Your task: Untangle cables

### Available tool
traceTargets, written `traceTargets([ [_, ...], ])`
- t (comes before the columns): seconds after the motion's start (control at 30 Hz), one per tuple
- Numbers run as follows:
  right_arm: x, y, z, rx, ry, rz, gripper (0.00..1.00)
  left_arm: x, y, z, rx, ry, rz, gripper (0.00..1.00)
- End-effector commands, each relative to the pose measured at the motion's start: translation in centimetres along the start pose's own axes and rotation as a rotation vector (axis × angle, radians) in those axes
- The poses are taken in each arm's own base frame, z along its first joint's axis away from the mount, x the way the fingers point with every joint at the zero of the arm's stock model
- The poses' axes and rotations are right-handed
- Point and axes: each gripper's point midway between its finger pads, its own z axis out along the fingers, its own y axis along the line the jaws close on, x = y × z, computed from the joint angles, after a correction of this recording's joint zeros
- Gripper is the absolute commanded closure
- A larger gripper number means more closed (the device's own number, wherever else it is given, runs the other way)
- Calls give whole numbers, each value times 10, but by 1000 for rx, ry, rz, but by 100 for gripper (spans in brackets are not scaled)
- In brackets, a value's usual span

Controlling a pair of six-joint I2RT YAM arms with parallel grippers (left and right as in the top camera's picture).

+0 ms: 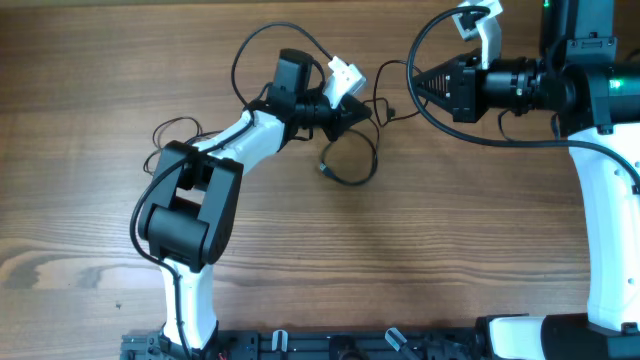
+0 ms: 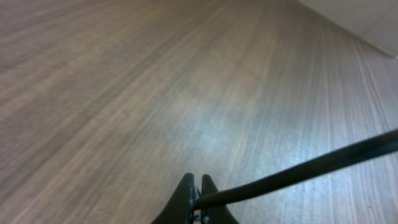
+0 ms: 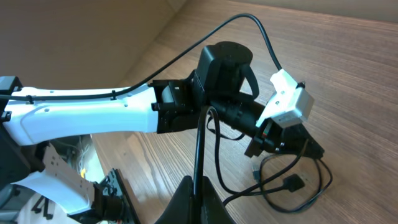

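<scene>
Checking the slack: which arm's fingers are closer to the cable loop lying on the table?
The left arm's fingers, just above the loop in the overhead view; the right arm's fingers sit farther off.

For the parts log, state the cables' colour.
Black; the cables show best from the right wrist camera.

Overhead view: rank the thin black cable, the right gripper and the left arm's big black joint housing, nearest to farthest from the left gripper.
1. thin black cable: pinched in the left gripper, looping just below it.
2. right gripper: toward the picture's right, apart.
3. big black joint housing: far lower left.
</scene>
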Motion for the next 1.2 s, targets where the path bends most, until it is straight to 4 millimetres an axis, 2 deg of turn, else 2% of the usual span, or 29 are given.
traceTargets([
  [0.0, -3, 9, -3, -22, -15, -8, 96, 1, 19, -8, -53, -5, 4, 96],
  [0.07, -2, 2, -3, 20, -7, -3, 96, 2, 27, -15, -70, -10, -15, 96],
  [0.17, 3, -27, -6, 185, 16, 49, 96, -3, 42, -32, -105, -35, -78, 96],
  [0.23, 7, -53, -13, 344, 30, 98, 96, -12, 47, -45, -116, -61, -103, 96],
  [0.43, 17, -117, -52, 789, 26, 222, 96, -69, 22, -85, -94, -163, -15, 96],
  [0.47, 18, -122, -56, 824, 25, 234, 92, -81, 15, -92, -97, -181, 7, 96],
  [0.53, 20, -128, -59, 861, 36, 239, 65, -96, 6, -102, -103, -207, 34, 96],
  [0.6, 23, -135, -57, 878, 53, 246, 14, -113, -4, -115, -108, -236, 53, 96],
  [0.63, 24, -138, -55, 878, 62, 251, 0, -120, -9, -120, -111, -247, 67, 96],
  [0.77, 29, -146, -45, 862, 92, 266, 0, -141, -26, -138, -118, -283, 106, 96],
  [0.9, 32, -134, -10, 650, 136, 257, 0, -160, -43, -156, -131, -322, 156, 96],
  [1.07, 40, -148, 19, 565, 179, 292, 0, -185, -70, -179, -129, -378, 189, 96],
  [1.17, 39, -150, 46, 437, 188, 294, 6, -195, -87, -185, -119, -398, 222, 96],
])
